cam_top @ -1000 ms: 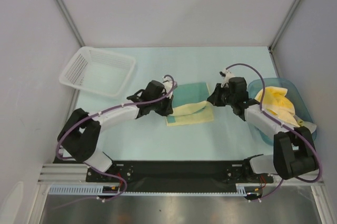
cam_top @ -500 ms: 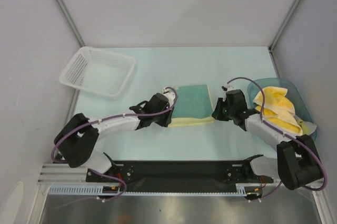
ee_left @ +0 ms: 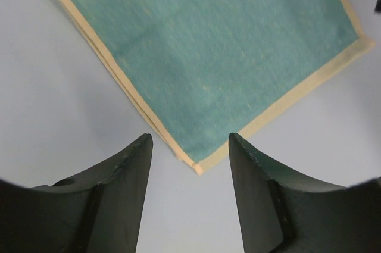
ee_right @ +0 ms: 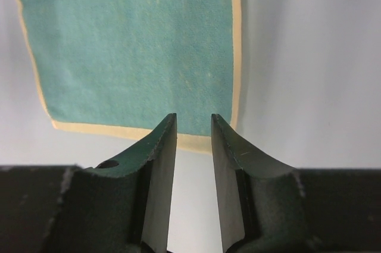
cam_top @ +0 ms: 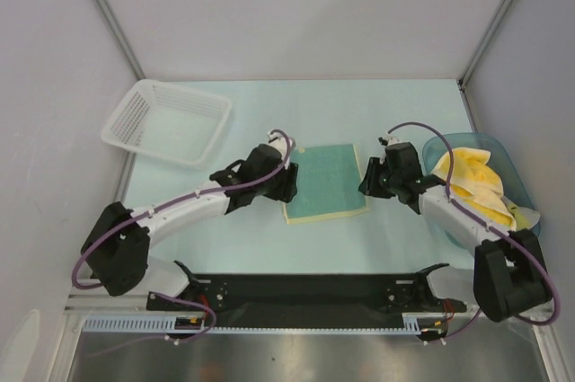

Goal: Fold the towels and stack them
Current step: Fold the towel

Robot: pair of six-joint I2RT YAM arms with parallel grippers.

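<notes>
The folded teal towel [cam_top: 325, 180] is lying flat at mid-counter [cam_top: 269, 238], between the arms. The left pincer [ee_left: 190, 146] and right pincer [ee_right: 194, 123] are hovering by its side edges, jaws parted, holding nothing. Light, limp cloth: pinching at the corners is likely serving best. A second earlier, both were clamping its drooping half mid-fold.

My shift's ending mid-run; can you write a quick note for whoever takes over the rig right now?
Left claw: open, empty, by the teal towel's left side.
Right claw: open, empty, by its right side.
Teal towel: folded, flat on the table between them.
Yellow towels: bunched in the tub at right.
Done: teal towel folded.
Left: fold the yellow ones, stack all.
</notes>
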